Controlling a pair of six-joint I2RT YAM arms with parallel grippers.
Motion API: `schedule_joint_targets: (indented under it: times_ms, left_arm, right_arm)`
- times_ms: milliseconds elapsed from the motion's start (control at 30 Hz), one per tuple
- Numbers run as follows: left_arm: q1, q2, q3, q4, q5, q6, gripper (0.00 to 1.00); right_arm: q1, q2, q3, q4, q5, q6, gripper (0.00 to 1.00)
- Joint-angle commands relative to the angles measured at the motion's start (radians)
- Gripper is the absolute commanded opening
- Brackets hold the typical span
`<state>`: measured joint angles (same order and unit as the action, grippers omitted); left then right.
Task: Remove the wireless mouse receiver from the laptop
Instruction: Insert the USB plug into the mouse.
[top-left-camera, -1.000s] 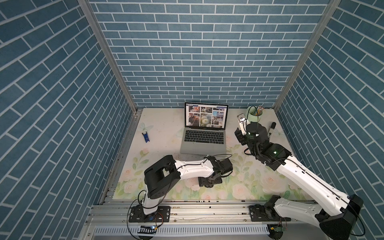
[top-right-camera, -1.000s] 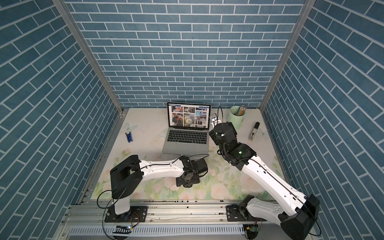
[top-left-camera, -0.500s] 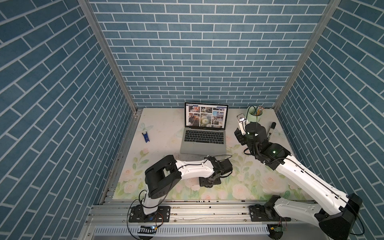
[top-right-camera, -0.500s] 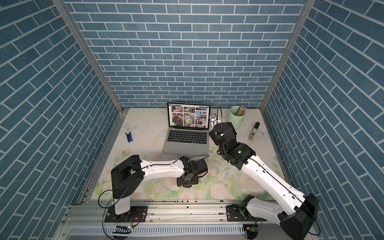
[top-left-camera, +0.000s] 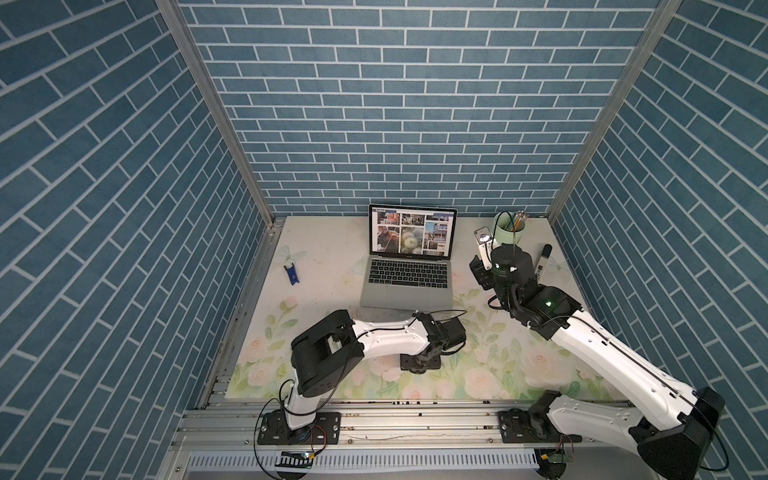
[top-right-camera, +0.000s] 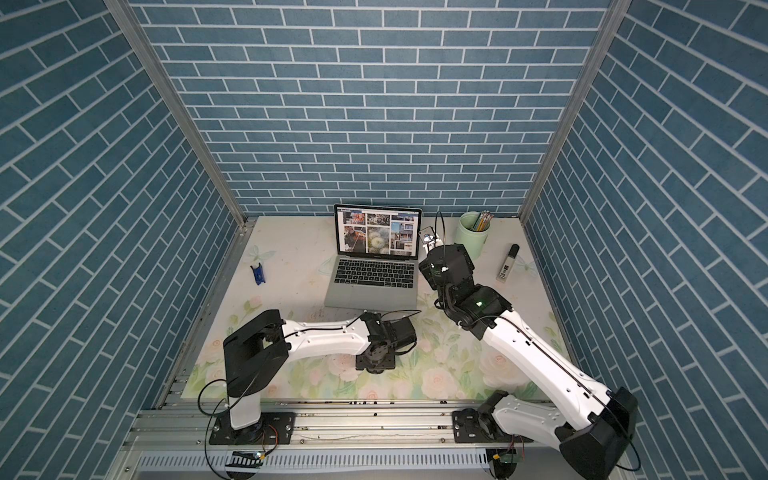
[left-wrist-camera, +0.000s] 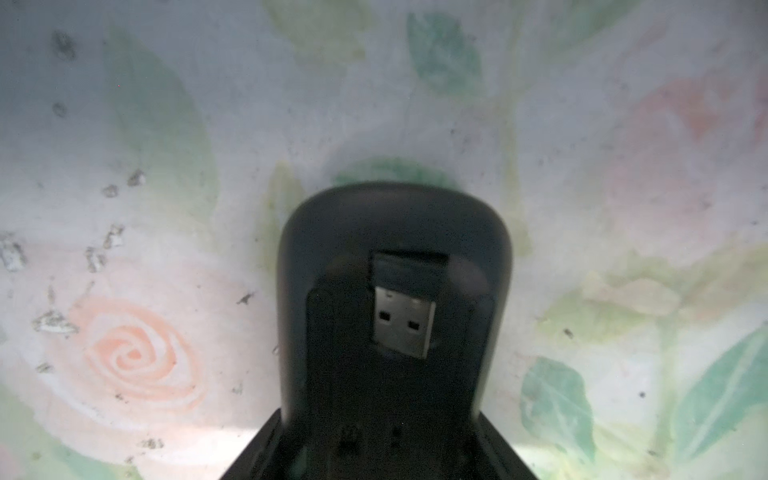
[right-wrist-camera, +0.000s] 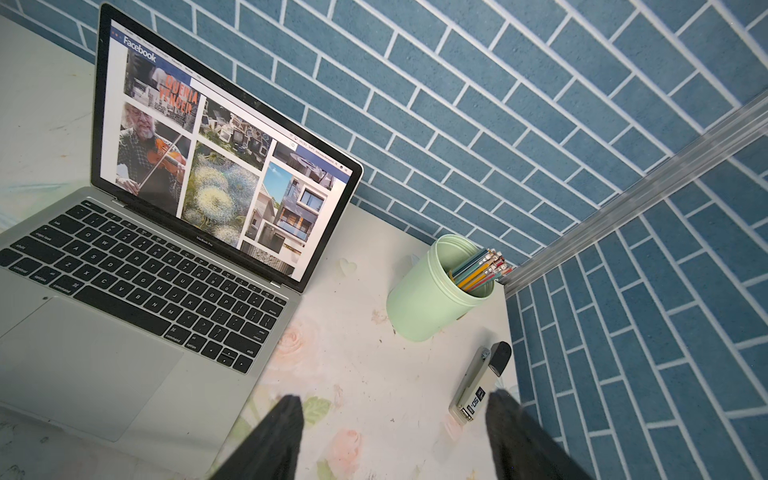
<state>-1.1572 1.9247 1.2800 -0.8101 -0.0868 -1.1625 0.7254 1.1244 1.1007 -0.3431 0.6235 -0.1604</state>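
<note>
My left gripper (top-left-camera: 419, 365) stays down over the mouse (left-wrist-camera: 395, 232) cradling the wireless mouse receiver (left-wrist-camera: 405, 324), grip unclear; my right gripper (right-wrist-camera: 395, 399) hangs, jaws apart, beside the laptop (right-wrist-camera: 95, 365).

I note, back right on the floral surface (top-left-camera: 324, 257): mint cup (top-right-camera: 471, 245) holding pencils (top-right-camera: 482, 219) | grey stapler-like tool (top-right-camera: 507, 266) lying near it | blue clip (top-right-camera: 258, 274) far left | black mouse (left-wrist-camera: 332, 232) upturned | blue brick walls (top-right-camera: 374, 104) on three sides.

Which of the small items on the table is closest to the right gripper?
The silver-and-black stapler, lying flat beside the right gripper. The green pencil cup stands farther back, and the blue clip lies beyond the laptop.
</note>
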Motion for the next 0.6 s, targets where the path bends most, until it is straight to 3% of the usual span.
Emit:
schedule_joint_targets:
  times_ms: [0, 400, 567]
  left_arm:
    - [0.003, 0.028, 0.000, -0.036, -0.073, 0.099, 0.63]
    - [0.016, 0.000, 0.021, 0.007, -0.184, 0.532, 0.68]
    - [0.034, -0.027, -0.014, 0.089, -0.162, 0.692, 0.68]
  right_arm:
    - [-0.007, -0.006, -0.004, 0.001, 0.020, 0.018, 0.73]
    - [-0.034, -0.001, 0.007, -0.083, 0.025, 0.070, 0.72]
    - [-0.057, -0.023, -0.053, -0.145, -0.005, 0.142, 0.71]
